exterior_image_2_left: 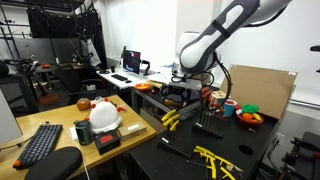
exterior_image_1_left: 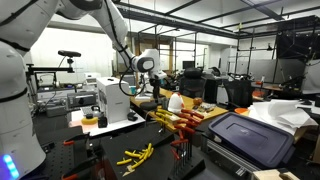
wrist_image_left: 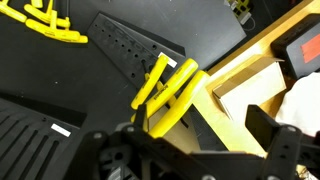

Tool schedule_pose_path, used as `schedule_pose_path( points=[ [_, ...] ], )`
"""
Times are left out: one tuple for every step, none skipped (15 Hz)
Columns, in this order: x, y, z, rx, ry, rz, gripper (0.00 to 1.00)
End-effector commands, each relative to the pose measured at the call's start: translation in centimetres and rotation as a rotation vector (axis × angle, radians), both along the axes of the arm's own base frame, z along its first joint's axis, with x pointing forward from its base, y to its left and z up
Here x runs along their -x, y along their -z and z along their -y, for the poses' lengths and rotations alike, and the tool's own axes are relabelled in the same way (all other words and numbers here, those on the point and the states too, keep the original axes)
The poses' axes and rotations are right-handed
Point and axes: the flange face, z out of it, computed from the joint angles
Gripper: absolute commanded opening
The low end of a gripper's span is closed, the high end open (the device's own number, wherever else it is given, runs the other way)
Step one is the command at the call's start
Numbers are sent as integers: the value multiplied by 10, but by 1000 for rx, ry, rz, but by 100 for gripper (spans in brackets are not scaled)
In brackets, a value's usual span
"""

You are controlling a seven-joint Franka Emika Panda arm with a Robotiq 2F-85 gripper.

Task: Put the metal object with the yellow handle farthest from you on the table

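Note:
The metal T-handle hex keys with yellow handles (wrist_image_left: pixel 165 90) (exterior_image_2_left: pixel 172 118) (exterior_image_1_left: pixel 160 112) stand in a black perforated rack near a tan wooden edge in the wrist view. In both exterior views they show just under my hand. My gripper (wrist_image_left: pixel 200 135) hangs right above them, with its fingers spread wide and nothing between them; the handles reach toward one finger. The gripper also shows in both exterior views (exterior_image_2_left: pixel 183 98) (exterior_image_1_left: pixel 148 78). The dark table top (exterior_image_2_left: pixel 175 155) (exterior_image_1_left: pixel 105 150) spreads out in front.
Loose yellow pieces lie on the table (exterior_image_2_left: pixel 215 162) (exterior_image_1_left: pixel 135 155) (wrist_image_left: pixel 45 22). A rack of red-handled tools (exterior_image_1_left: pixel 180 122) (exterior_image_2_left: pixel 210 118) stands beside the T-handle hex keys. A dark lidded bin (exterior_image_1_left: pixel 245 140) sits nearby. A keyboard (exterior_image_2_left: pixel 40 142) and a white object (exterior_image_2_left: pixel 104 116) rest on a side desk.

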Motion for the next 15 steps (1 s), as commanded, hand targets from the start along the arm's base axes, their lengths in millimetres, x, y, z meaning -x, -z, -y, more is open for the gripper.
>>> schedule_pose_path(
  points=[
    [-18, -30, -13, -1, 27, -54, 100],
    [-26, -35, -16, -2, 42, -69, 100],
    [-31, -41, -19, -7, 47, -80, 100],
    [-38, -46, -21, -15, 61, -88, 100],
    [-44, -49, -22, -20, 72, -97, 100],
    [-51, -50, -22, -30, 82, -107, 100],
    [-58, -50, -20, -38, 91, -117, 100],
    [-65, -47, -18, -41, 106, -123, 100],
    [-71, -44, -15, -45, 115, -129, 100],
    [-77, -38, -12, -49, 120, -138, 100],
    [-83, -32, -8, -49, 127, -142, 100],
    [-88, -25, -3, -42, 138, -148, 100],
    [-92, -18, 1, -38, 145, -153, 100],
    [-96, -11, 6, -37, 149, -162, 100],
    [-99, -3, 11, -33, 157, -169, 100]
  ],
)
